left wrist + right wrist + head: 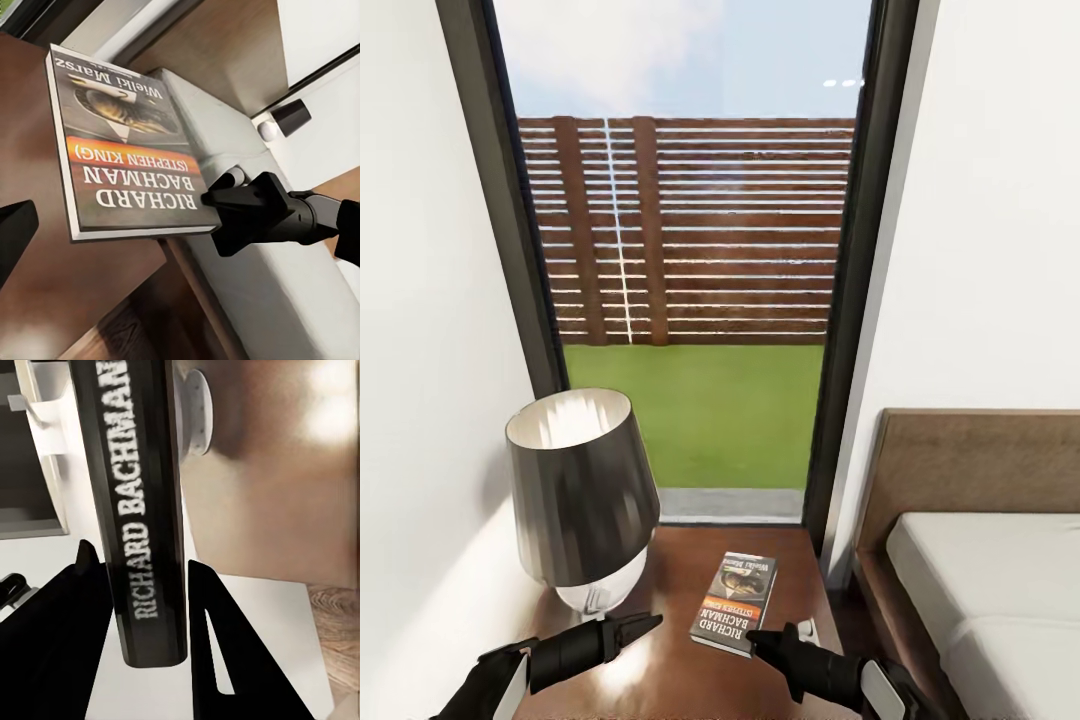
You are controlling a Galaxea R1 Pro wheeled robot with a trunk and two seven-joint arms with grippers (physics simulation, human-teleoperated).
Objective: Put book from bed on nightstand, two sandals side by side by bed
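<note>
Right gripper (150,607): in the right wrist view its two black jaws stand on either side of the book (139,502), at the spine end, grasping it; whether both faces press the cover cannot be confirmed. The left wrist view shows the same gripper (214,201) meeting the book's near corner (127,150). In the head view it (760,637) sits at the book's lower right corner (735,603).

Left gripper (650,623): jaws spread wide open, holding nothing, hovering apart from the book, beside the lamp base.

Only the right wrist view gives the black spine with white "RICHARD BACHMAN". The left wrist view and the head view give a readable cover: dark ground, orange band with "(STEPHEN KING)", greyish picture above.

The book is held in the air above the nightstand (680,560), serving as the desk, toward its right edge, near the lamp (582,495) with its dark shade. The bed (980,560) stands just right of the nightstand, cut off by the frame edge. Behind is a tall window (690,250).

Both arms are cut off at the lower frame edge.
</note>
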